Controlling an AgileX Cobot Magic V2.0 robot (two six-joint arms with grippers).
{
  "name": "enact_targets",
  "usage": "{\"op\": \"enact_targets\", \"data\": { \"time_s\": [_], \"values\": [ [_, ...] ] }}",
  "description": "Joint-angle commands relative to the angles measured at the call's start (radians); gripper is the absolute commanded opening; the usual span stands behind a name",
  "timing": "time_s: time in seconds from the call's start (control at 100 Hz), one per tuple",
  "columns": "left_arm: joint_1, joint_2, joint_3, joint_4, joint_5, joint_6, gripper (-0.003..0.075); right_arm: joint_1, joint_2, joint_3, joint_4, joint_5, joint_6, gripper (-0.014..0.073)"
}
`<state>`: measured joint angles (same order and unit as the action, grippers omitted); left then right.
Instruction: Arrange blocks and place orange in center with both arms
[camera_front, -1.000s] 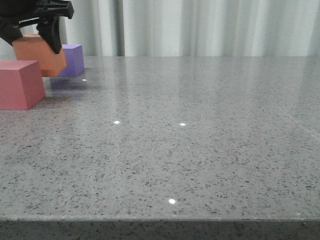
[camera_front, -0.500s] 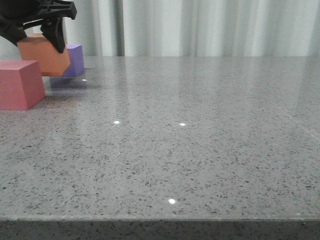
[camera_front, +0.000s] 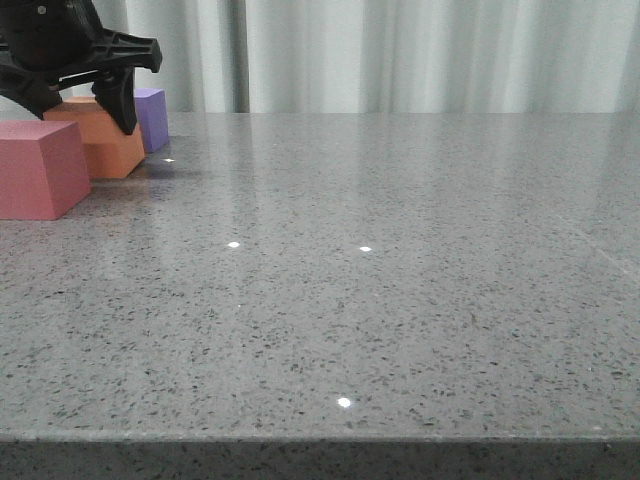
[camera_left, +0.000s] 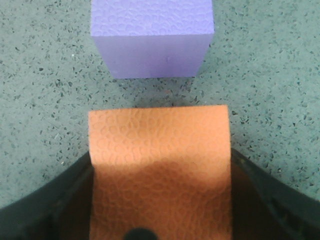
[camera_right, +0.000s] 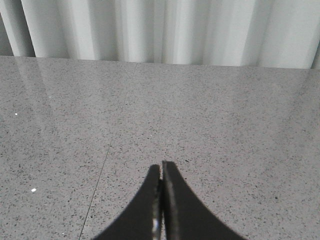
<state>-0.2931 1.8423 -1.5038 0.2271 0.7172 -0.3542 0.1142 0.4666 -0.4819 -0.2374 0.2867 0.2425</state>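
My left gripper is shut on the orange cube, with one finger on each side of it. The cube stands low, at or on the table at the far left. It is between the red-pink cube in front and the purple cube behind. In the left wrist view the orange cube fills the space between the fingers of that gripper, and the purple cube lies just beyond it with a narrow gap. My right gripper is shut and empty over bare table.
The grey speckled table stretches to the right and to the front edge. A pale curtain hangs behind it. The three cubes are crowded at the far left edge of the front view.
My left gripper has come down with the orange cube, from raised above the table to table level between the red-pink and purple cubes.
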Motion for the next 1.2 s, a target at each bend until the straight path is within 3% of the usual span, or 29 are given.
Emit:
{"op": "enact_targets", "data": {
  "time_s": [0.0,0.09,0.16,0.69,0.87,1.19],
  "values": [
    [0.003,-0.028,-0.025,-0.002,-0.023,-0.001,0.0478,-0.006,0.003,-0.027,-0.019,-0.069,-0.001,-0.0068],
    [0.003,-0.03,-0.025,-0.002,-0.023,0.001,0.0627,-0.006,0.003,-0.027,-0.019,-0.069,-0.001,-0.0068],
    [0.003,-0.035,-0.027,0.003,-0.019,0.001,0.0667,-0.006,0.003,-0.027,-0.019,-0.069,-0.001,-0.0068],
    [0.003,-0.348,0.011,0.075,-0.023,-0.012,0.066,-0.006,0.003,-0.027,-0.019,-0.069,-0.001,-0.0068],
    [0.022,-0.505,0.153,0.156,-0.086,-0.082,0.0661,-0.006,0.003,-0.027,-0.019,-0.069,-0.001,-0.0068],
    [0.096,-0.827,0.503,0.131,-0.238,-0.1,0.066,-0.006,0.003,-0.027,-0.019,-0.069,-0.001,-0.0068]
  ]
}}
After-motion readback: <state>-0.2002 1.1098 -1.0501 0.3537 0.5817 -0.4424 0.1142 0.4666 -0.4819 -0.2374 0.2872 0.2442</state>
